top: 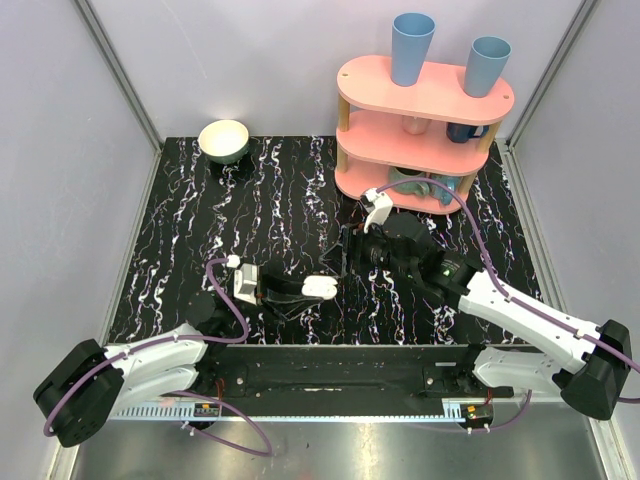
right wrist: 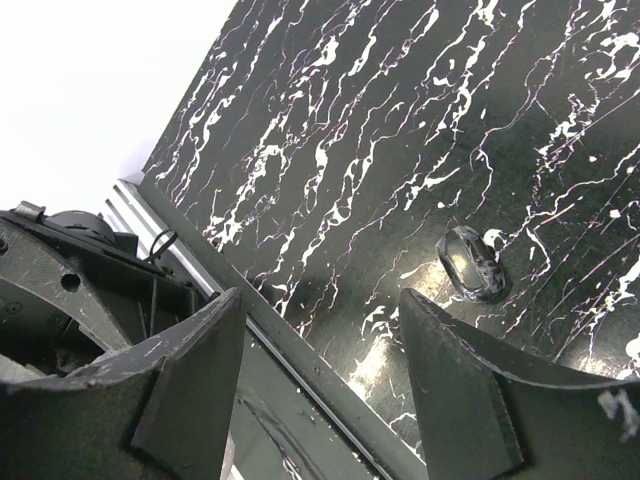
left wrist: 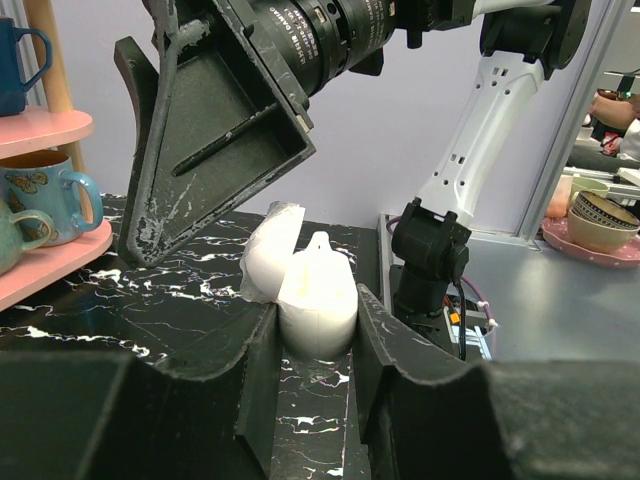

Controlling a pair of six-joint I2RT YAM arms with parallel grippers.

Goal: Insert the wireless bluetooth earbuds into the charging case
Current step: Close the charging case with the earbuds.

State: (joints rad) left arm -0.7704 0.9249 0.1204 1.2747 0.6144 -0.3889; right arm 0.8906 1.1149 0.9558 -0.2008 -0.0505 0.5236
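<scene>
I note the left end effector (top: pixel 312 288) pinching the small white oval plastic charging case (left wrist: pixel 318 300), lid open; right end effector (right wrist: pixel 320 310) spread, empty.

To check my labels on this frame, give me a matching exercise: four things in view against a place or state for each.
Things:
1. charging case
2. right claw
3. bowl
4. blue cups

Places or states:
A. on top of the pink shelf
B. open, holding nothing
C. back-left of the table
D. lid open, gripped by the left claw

Pairs: 1-D, 2-B, 3-C, 4-A.
</scene>
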